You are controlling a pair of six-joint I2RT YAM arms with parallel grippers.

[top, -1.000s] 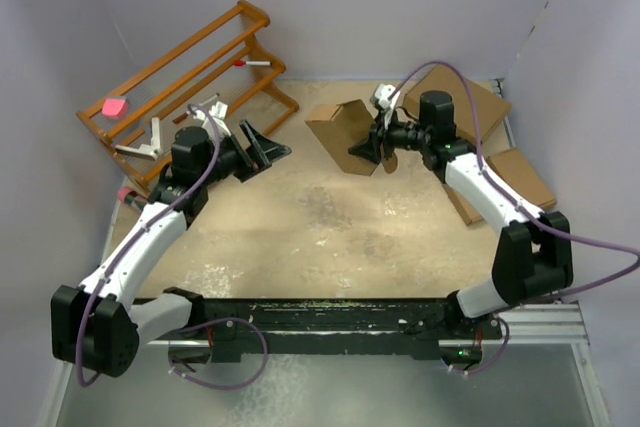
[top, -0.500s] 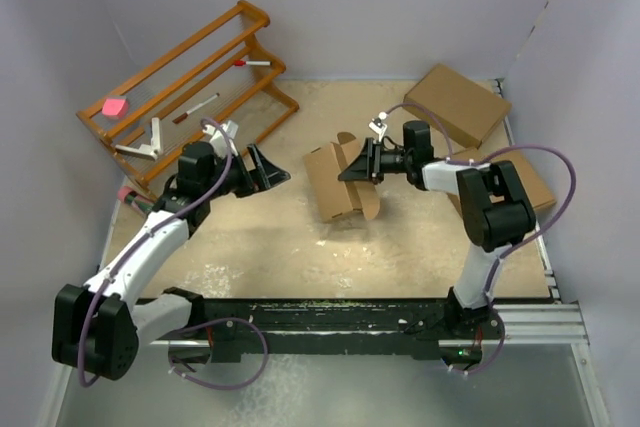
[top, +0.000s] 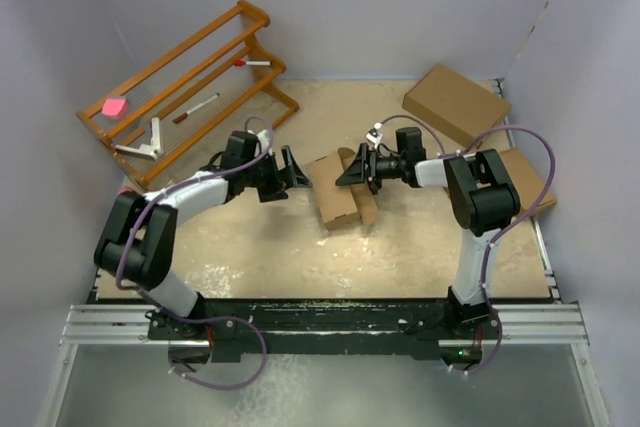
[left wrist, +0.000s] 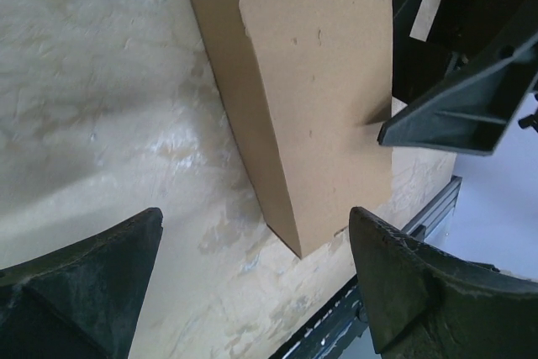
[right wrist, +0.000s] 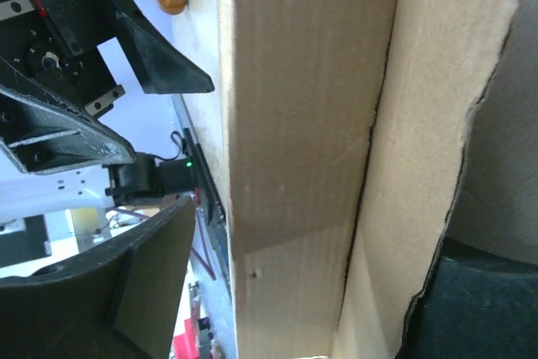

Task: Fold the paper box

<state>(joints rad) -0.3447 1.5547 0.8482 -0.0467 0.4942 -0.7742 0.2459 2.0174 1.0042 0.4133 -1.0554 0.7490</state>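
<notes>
The paper box [top: 338, 199] lies at the centre of the table [top: 300, 242]. Left gripper [top: 293, 169], at its 9 o'clock: jaws spread, empty. Right gripper [top: 352, 169], at its 1 o'clock: jaws spread astride a box wall.

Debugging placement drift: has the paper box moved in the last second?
Yes. In the top view the paper box was level with the wooden rack's right foot; now it lies clearly lower in the frame, nearer the robot.

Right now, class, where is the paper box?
In the top view the paper box lies near the middle of the table, between the left gripper and the right gripper.
</notes>
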